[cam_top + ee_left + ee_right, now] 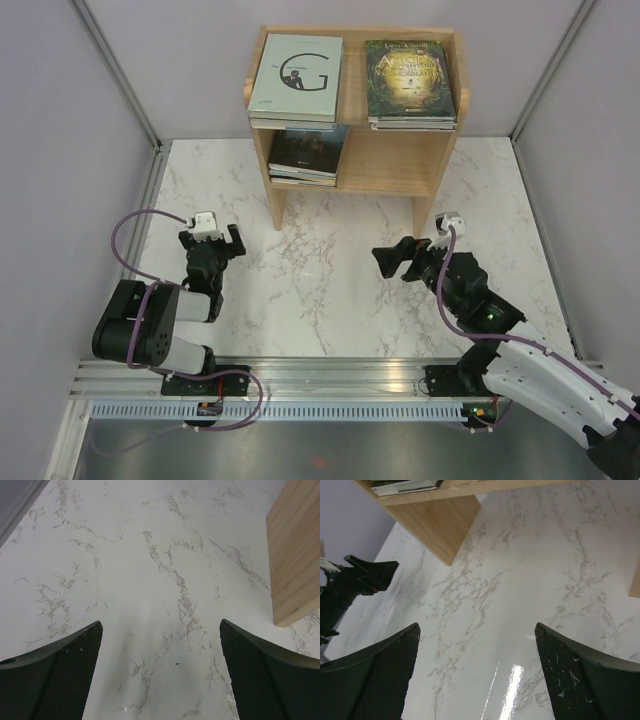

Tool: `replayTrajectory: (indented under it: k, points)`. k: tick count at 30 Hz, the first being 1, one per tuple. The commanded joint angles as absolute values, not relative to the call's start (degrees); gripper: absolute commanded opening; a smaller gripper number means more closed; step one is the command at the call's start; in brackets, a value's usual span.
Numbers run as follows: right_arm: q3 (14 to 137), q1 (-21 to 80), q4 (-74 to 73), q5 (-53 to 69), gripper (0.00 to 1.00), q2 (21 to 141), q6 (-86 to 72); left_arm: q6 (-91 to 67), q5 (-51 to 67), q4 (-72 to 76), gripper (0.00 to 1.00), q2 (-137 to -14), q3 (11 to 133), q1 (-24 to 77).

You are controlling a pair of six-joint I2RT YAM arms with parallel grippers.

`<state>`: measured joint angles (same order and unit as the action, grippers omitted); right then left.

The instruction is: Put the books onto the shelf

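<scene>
Overhead view, noted left to right. The left gripper (212, 240) is held over the marble table (320, 290) at about 8 o'clock from the table's centre, with its jaws spread wide and nothing between them. In its wrist view only bare marble is seen between the fingers (60, 670), with a shelf leg (295, 555) at 2 o'clock. The shelf (395, 160) is placed at 12 o'clock on the table, against the back wall. On its top board a pale green "G" book (297, 76) is laid flat on the left, on top of a small stack. A dark book stack (305, 152) is seen on the lower tier below it. A dark green-gold book (408, 80) lies on the top board's right. The right gripper (392, 258) is found at 4 o'clock, aimed toward 9 o'clock, with jaws spread and nothing held.
</scene>
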<state>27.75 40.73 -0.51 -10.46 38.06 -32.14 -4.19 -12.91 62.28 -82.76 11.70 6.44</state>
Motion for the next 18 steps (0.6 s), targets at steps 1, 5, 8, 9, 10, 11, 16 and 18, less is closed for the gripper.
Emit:
replayTrajectory:
  k: [1, 5, 8, 9, 10, 11, 16, 18]
  points:
    - [30.4, 40.9, -2.7, -20.7, 0.98, 41.2, -28.4, -1.0, -13.1, 68.6, 1.00, -82.7, 11.3, 6.2]
    - [31.1, 40.3, -1.9, -33.3, 0.98, 47.2, -19.0, -1.0, -13.0, 68.6, 1.00, -82.6, 11.4, 6.2]
    - [31.0, 37.1, -0.4, -36.7, 0.98, 53.5, -13.8, -1.1, -13.1, 67.9, 1.00, -82.3, 11.5, 6.2]
    - [30.6, 35.3, 2.0, -33.8, 0.98, 55.7, -12.6, -1.0, -13.1, 68.0, 1.00, -82.4, 11.5, 6.2]
    - [30.5, 33.3, 2.7, -31.1, 0.98, 56.5, -12.4, -1.1, -13.1, 68.0, 1.00, -82.4, 11.5, 6.2]
    - [30.4, 29.0, 3.2, -29.2, 0.98, 57.1, -12.1, -1.1, -13.0, 68.0, 1.00, -82.4, 11.4, 6.2]
    - [27.1, 21.1, 7.5, -27.1, 0.98, 60.6, -7.8, -1.0, -13.0, 68.1, 1.00, -82.4, 11.4, 6.2]
    - [23.6, 17.2, 12.0, -25.8, 0.98, 62.3, -7.6, -1.1, -13.1, 68.0, 1.00, -82.4, 11.5, 6.2]
